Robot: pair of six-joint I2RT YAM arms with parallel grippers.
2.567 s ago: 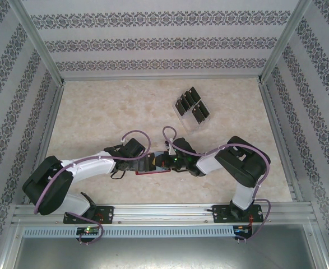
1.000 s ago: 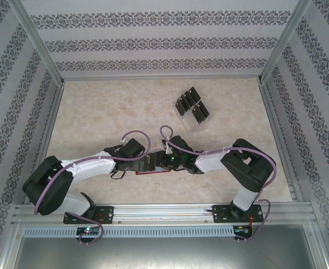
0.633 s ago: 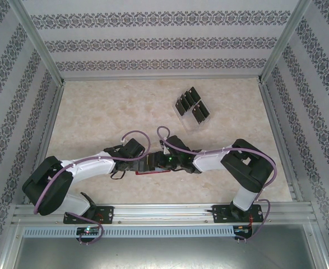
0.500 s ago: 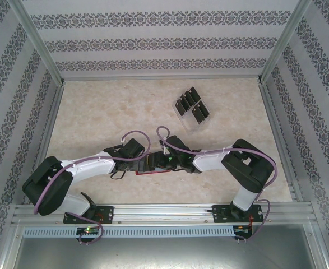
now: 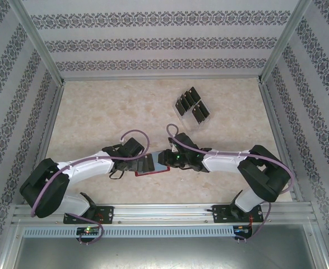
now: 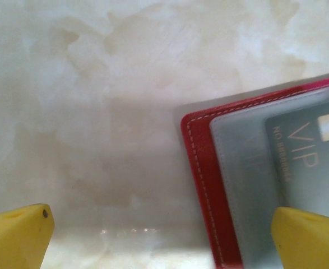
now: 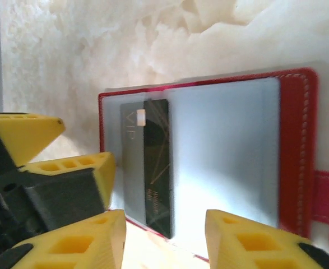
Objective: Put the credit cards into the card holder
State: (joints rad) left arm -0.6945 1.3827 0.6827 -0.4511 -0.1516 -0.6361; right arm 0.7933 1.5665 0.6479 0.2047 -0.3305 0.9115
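Right claw: yellow fingers a little apart, pinching nothing, poised above the open wallet. Left claw: spread wide, likewise empty, one finger in front of the wallet's edge. Wallet lying open and flat on the marbled table, between the two claws: red outside with pale stitching, grey-blue inside, red tab off one side. Inside it, one black card with pale "VIP" lettering and a small chip, partly under a cloudy pocket. More black cards standing in a clear stand, well apart from the wallet, farther back on the table.
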